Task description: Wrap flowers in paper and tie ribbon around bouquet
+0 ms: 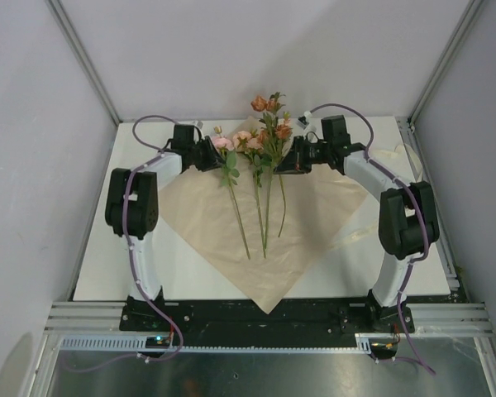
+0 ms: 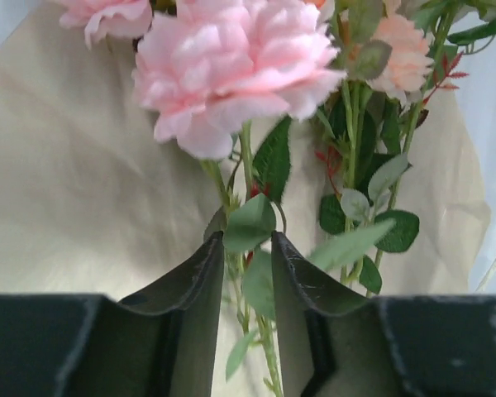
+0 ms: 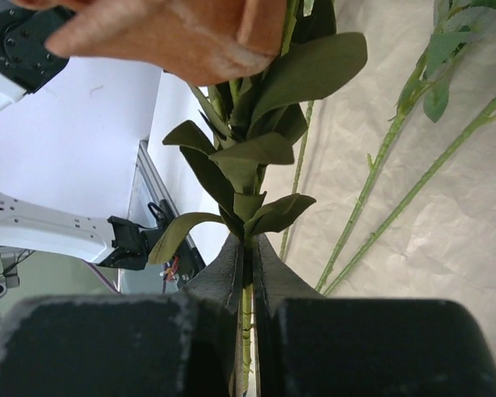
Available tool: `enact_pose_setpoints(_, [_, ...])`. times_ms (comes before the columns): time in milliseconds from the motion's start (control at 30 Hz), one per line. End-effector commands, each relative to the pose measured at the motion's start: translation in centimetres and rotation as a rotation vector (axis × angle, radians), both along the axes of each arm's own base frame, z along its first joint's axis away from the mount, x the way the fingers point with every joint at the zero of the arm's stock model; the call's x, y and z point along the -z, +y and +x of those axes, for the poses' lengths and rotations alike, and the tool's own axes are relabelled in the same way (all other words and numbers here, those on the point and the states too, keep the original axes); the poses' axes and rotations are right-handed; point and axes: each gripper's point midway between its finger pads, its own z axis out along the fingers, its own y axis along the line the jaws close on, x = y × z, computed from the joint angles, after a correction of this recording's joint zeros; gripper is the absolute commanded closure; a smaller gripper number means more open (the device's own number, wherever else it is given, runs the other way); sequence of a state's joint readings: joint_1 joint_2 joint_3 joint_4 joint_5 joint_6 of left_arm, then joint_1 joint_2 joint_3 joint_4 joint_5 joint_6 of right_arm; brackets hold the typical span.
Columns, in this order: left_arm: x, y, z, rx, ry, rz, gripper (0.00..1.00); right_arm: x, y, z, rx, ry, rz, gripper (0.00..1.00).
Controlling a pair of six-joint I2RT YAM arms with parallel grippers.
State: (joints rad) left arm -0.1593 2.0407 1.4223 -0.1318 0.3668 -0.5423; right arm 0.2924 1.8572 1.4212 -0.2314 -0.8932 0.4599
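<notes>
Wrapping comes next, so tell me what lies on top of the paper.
The flowers lie on the paper, thin green stems running down its middle, blooms toward its far corner. The tip of that corner shows bare beyond the pink blooms.

We are looking into a robot lab cell: a white table (image 1: 107, 269) is sitting between plain grey walls (image 1: 231, 50), aluminium rails (image 1: 83, 315) are framing its near edge, and purple cables (image 1: 140, 122) are looping over it.
</notes>
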Motion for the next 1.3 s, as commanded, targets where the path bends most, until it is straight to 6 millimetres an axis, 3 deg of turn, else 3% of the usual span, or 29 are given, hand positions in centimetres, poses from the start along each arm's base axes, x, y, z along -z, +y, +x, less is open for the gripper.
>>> enact_pose_setpoints(0, [-1.7, -2.0, 3.1, 0.02, -0.075, -0.092, 0.69, 0.3, 0.0, 0.9, -0.004, -0.046, -0.009, 1.0])
enact_pose_setpoints(200, [-1.9, -4.4, 3.7, 0.12, -0.12, -0.091, 0.77, 0.6, 0.2, 1.4, 0.007, -0.063, -0.022, 1.0])
enact_pose_setpoints(300, [-2.5, -4.8, 3.6, 0.154, -0.151, -0.074, 0.76, 0.8, 0.7, 1.9, 0.015, -0.075, -0.033, 1.0])
enact_pose_setpoints(500, [-4.8, -3.1, 3.1, 0.153, -0.211, -0.012, 0.48, 2.1, 1.9, 3.7, 0.073, -0.09, -0.084, 1.0])
enact_pose_setpoints(667, [-6.0, -1.6, 2.3, 0.149, -0.233, 0.024, 0.22, 3.3, 4.1, 5.4, 0.087, -0.095, -0.089, 1.0])
enact_pose_setpoints(867, [-6.9, -0.4, 1.1, 0.159, -0.248, 0.051, 0.02, 6.0, 6.4, 6.9, 0.071, -0.085, -0.118, 0.99])
enact_pose_setpoints(967, [-7.6, 0.6, 0.0, 0.175, -0.261, 0.096, 0.01, 7.3, 6.7, 7.4, 0.078, -0.065, -0.135, 0.88])
enact_pose_setpoints(1100, [-8.9, 3.0, -2.0, 0.195, -0.285, 0.195, 0.0, 7.5, 5.9, 7.2, 0.093, -0.023, -0.141, 0.58])
enact_pose_setpoints(1200, [-11.1, 5.0, -4.1, 0.22, -0.337, 0.304, 0.0, 5.1, 5.3, 6.3, 0.075, -0.029, -0.111, 0.36])
enact_pose_setpoints(1267, [-12.7, 6.3, -6.0, 0.264, -0.402, 0.394, 0.0, 2.1, 4.4, 5.4, 0.057, -0.069, -0.081, 0.24])
